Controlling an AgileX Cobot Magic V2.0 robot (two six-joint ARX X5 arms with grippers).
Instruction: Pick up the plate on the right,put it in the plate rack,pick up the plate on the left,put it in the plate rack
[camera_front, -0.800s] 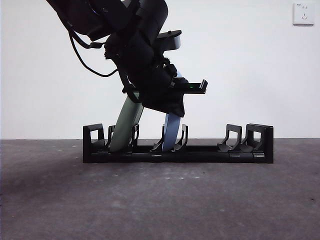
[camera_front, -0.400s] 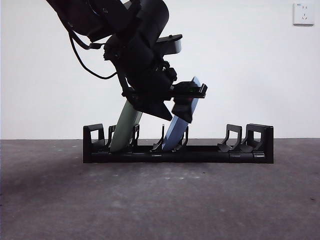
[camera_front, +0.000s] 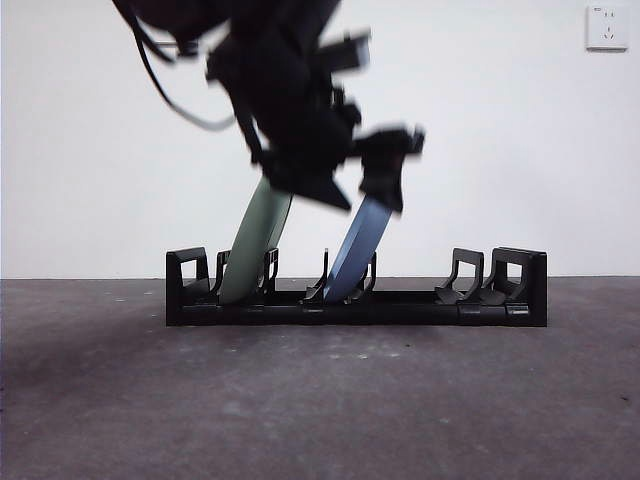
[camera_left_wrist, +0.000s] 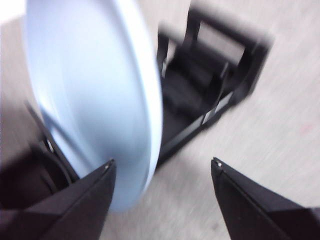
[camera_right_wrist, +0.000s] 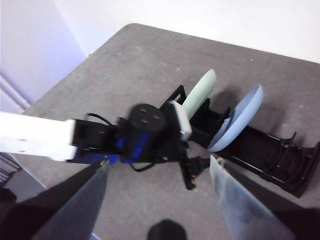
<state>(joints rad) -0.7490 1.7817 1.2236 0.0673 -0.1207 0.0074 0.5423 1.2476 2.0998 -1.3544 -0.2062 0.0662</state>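
Both plates stand in the plate rack (camera_front: 355, 300): green plate (camera_front: 255, 245) near one end, blue plate (camera_front: 357, 250) mid-rack, leaning. Left gripper (camera_left_wrist: 162, 167) beside blue plate, jaws wide, empty. Right gripper (camera_right_wrist: 157, 172) high above, jaws wide. Task looks essentially done.

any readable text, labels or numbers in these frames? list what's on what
None readable.
Wall socket: faint mark near its top, too small to read.
Plate rack, green plate, blue plate: no print visible.
Left gripper, open beside the blue plate: blurred, no label legible.
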